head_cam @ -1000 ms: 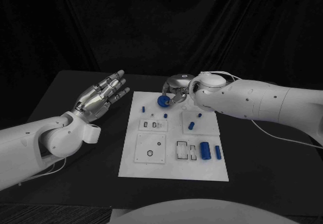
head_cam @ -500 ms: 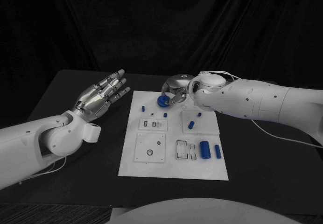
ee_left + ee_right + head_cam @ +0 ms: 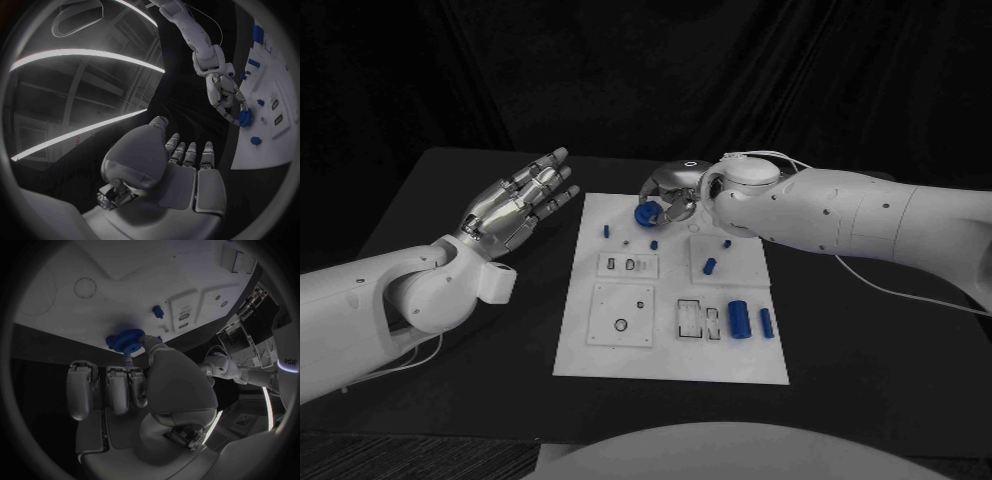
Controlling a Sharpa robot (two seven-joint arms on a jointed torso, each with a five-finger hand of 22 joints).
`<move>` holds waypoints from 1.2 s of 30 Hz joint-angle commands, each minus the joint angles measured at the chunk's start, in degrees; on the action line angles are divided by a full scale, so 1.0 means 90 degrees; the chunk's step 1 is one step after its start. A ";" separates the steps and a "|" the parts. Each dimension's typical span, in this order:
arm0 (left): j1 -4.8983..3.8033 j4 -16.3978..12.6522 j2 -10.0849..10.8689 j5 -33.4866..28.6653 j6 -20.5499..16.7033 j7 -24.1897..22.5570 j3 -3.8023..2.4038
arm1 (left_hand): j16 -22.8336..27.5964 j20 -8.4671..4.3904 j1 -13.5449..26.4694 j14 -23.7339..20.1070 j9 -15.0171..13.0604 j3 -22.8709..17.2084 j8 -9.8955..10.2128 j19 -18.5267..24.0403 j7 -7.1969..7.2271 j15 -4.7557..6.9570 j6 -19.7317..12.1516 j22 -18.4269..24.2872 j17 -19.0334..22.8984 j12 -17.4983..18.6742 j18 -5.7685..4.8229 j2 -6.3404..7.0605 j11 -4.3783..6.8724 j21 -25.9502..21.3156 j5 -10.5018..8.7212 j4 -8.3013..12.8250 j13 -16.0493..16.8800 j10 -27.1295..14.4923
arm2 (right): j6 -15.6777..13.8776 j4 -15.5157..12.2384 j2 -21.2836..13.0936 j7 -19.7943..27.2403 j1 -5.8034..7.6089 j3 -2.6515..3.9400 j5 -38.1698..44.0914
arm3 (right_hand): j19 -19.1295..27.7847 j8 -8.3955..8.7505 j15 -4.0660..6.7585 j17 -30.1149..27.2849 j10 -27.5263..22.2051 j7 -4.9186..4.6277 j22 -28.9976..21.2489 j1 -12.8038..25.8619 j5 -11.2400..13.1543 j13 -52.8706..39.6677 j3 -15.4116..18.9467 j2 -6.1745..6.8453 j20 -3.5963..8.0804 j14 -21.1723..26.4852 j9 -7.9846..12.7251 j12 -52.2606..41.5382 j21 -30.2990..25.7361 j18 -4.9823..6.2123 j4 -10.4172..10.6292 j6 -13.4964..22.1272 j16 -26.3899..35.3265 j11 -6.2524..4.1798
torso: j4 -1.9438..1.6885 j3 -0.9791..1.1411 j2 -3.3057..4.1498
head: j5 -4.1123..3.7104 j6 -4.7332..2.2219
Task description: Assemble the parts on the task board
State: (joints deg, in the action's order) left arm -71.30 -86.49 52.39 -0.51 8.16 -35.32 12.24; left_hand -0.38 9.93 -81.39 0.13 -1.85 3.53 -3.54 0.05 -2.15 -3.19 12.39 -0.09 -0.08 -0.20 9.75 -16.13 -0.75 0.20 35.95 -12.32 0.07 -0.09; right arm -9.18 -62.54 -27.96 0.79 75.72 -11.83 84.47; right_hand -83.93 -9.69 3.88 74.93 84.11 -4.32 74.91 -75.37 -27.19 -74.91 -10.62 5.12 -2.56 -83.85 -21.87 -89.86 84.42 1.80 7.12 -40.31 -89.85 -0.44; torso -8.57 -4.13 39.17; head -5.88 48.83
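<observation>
Fingers apart and holding nothing, the left hand (image 3: pixel 516 205) hovers over the black table (image 3: pixel 430 200) at nine o'clock of the task board (image 3: pixel 672 350). At the board's twelve o'clock edge, the right hand (image 3: pixel 678 192) pinches a blue gear (image 3: pixel 646 214).

Dim scene against black surroundings, task board (image 3: pixel 672 345) brightly lit from above; straight edges bent by fisheye, bright ceiling strips glaring
</observation>
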 commanded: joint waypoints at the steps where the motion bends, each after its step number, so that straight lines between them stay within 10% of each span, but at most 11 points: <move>1: 0.0007 -0.0008 -0.0012 0.0001 0.0080 -0.0035 -0.0006 | 0.0043 0.0049 0.0023 -0.0015 -0.0008 -0.0039 -0.0025 -0.0005 -0.0004 -0.0044 0.0029 0.0010 0.0009 0.0022 0.0069 -0.0024 -0.0036 -0.0022 0.0022 -0.0014 -0.0008 0.0010 | 0.0160 -0.0012 -0.0003 0.0034 -0.0033 -0.0002 0.0011 | -0.0228 0.0038 0.0010 0.1674 0.0655 0.0000 0.1305 0.0045 0.0042 -0.1677 -0.0035 -0.0003 0.0000 -0.0683 0.0005 -0.0016 -0.0046 0.0001 -0.0003 0.0025 -0.0016 -0.0024 | -0.0004 0.0000 0.0000 | 0.0003 0.0001; 26: 0.0008 0.0039 -0.0024 0.0001 0.0137 0.0099 -0.0006 | 0.0043 0.0056 0.0023 -0.0015 -0.0012 -0.0059 -0.0035 -0.0005 -0.0031 -0.0055 0.0056 0.0010 0.0009 0.0022 0.0067 -0.0024 -0.0039 -0.0022 0.0026 -0.0009 -0.0008 0.0010 | 0.0127 -0.0254 -0.0203 0.0074 -0.0074 -0.0003 0.0010 | -0.0190 0.0019 0.0009 0.1674 0.0655 -0.0022 0.1278 0.0089 0.0052 -0.1677 -0.0042 -0.0016 0.0007 -0.0683 0.0042 -0.0016 -0.0110 0.0017 0.0002 -0.0163 -0.0016 -0.0014 | 0.0001 0.0006 0.0000 | 0.0016 0.0020; 36: 0.0008 0.0051 -0.0032 0.0001 0.0153 0.0130 -0.0006 | 0.0043 0.0057 0.0022 -0.0015 -0.0012 -0.0066 -0.0036 -0.0005 -0.0035 -0.0058 0.0058 0.0010 0.0009 0.0022 0.0067 -0.0026 -0.0040 -0.0022 0.0030 -0.0007 -0.0008 0.0010 | 0.0109 -0.0291 -0.0240 0.0105 -0.0080 -0.0003 0.0010 | -0.0096 0.0516 0.0092 0.1674 0.0655 0.0114 0.1210 0.0120 0.0191 -0.1677 -0.0035 -0.0022 0.0072 -0.0683 0.0433 -0.0016 -0.0288 0.0060 -0.0063 0.0415 -0.0016 -0.0125 | 0.0000 0.0005 0.0000 | 0.0025 0.0026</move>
State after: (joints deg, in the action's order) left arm -71.30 -85.98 52.24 -0.51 8.69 -33.80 12.24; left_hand -0.38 9.93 -81.39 -0.08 -1.89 3.21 -3.54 0.05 -2.37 -3.40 12.60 -0.10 -0.06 -0.20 9.75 -16.13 -0.74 0.20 35.95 -12.32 0.05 -0.10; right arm -8.83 -65.01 -30.02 1.47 75.29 -11.78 84.31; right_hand -84.11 -5.47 4.25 74.91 83.91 -3.38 74.94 -74.84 -25.76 -74.91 -10.93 5.19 -2.31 -83.95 -18.26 -89.86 82.01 1.80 6.80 -36.94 -89.85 -1.19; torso -8.57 -4.07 39.16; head -5.67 49.05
